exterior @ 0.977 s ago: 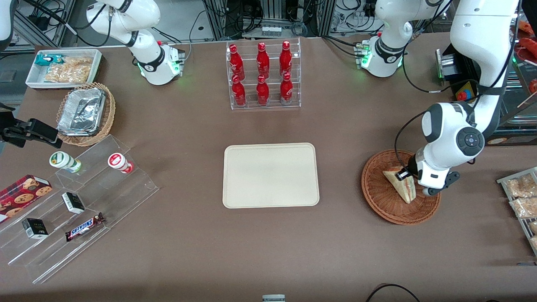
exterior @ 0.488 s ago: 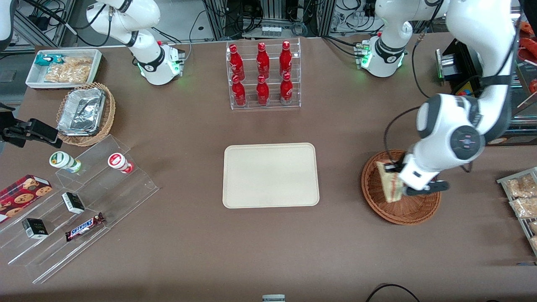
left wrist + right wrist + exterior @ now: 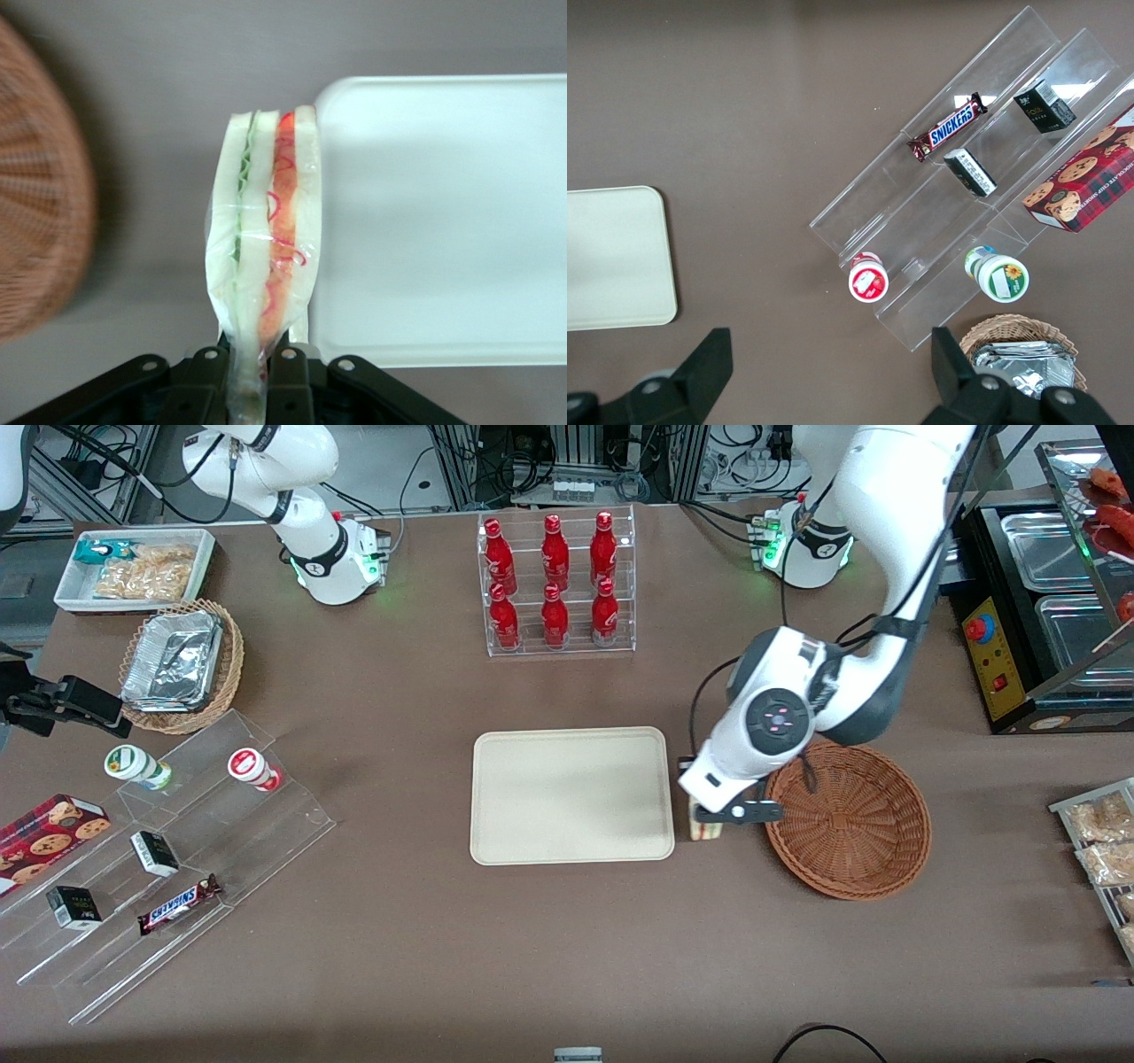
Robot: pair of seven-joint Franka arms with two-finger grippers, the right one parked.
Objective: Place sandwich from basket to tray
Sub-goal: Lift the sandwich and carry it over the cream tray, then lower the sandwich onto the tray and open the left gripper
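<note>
I had the gripper (image 3: 259, 376) pinching the sandwich (image 3: 264, 243) by its bottom edge, fingers (image 3: 285, 361) pressed tight on the wrapped bread, cut edge w/ red + green filling facing the wrist cam; in front view the sandwich (image 3: 705, 829) hung in the gap btwn the tray (image 3: 571, 795) and the basket (image 3: 849, 821), at the tray's 3 o'clock edge, clear of the wicker; bottle rack (image 3: 556, 583) sat at the tray's 12 o'clock.
</note>
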